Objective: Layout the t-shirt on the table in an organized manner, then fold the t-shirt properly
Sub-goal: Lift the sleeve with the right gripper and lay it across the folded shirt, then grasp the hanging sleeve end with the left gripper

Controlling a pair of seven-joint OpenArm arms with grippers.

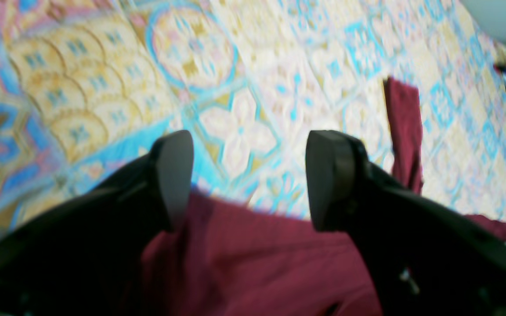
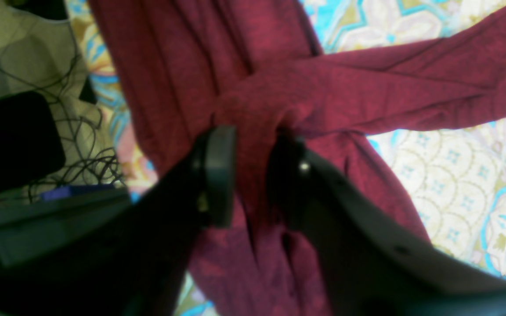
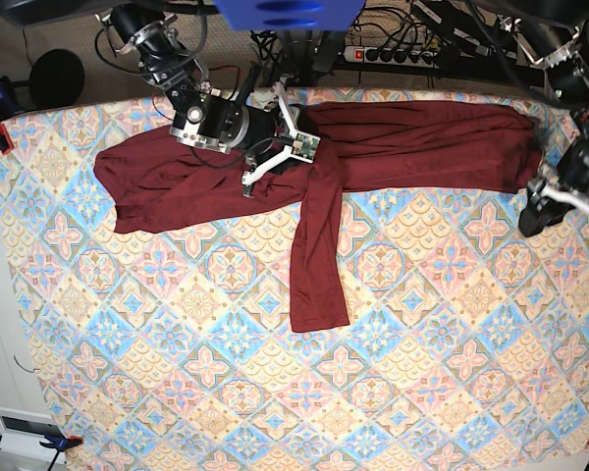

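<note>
A: Where does the t-shirt (image 3: pixel 373 147) lie?

B: Along the far edge of the table (image 3: pixel 275 392), spread from far left to far right in the base view. One long sleeve (image 3: pixel 317 255) runs down from the middle of the shirt toward the near side and ends flat on the patterned cloth. The left part of the shirt is bunched and wrinkled.

A: And the right gripper (image 2: pixel 253 175)?

B: It sits over the middle of the shirt, close to where that sleeve branches off. In its wrist view the two fingers (image 2: pixel 220 175) stand a little apart, with a ridge of maroon fabric running between them. Whether the pads press the cloth or only straddle it, I cannot tell; the picture is blurred.

A: The left gripper (image 1: pixel 248 180)?

B: At the far right end of the shirt in the base view, just beside the table's right edge. Its wrist view shows the jaws spread wide, nothing between the pads but the tiled cloth beyond. The shirt's edge lies under and behind the fingers (image 1: pixel 174 175), and a strip of maroon fabric lies on the table to the right of them
</note>
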